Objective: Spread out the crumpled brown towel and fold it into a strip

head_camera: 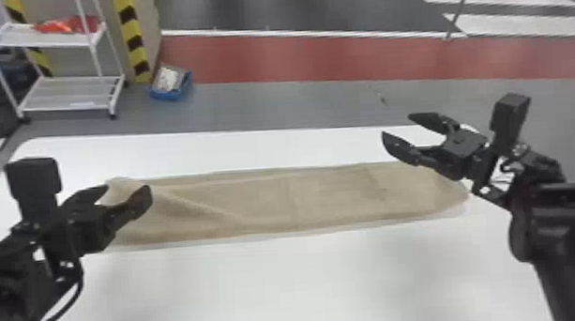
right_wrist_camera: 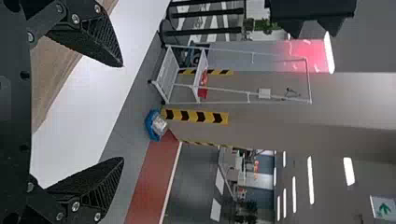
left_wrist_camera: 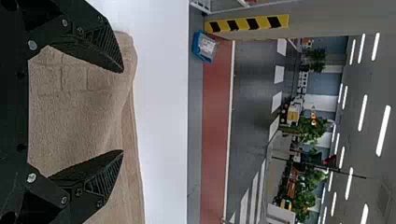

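Left gripper [head_camera: 127,191]: released, above the towel's [head_camera: 265,201] left end. Right gripper [head_camera: 396,124]: released, near the bench's [head_camera: 269,285] far right corner. Towel: creased strip, parallel to the far edge.

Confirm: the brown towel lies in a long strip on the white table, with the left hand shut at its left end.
No: the left wrist view shows the left hand open, not shut. The brown towel does lie in a long strip on the white table, that hand at its left end.
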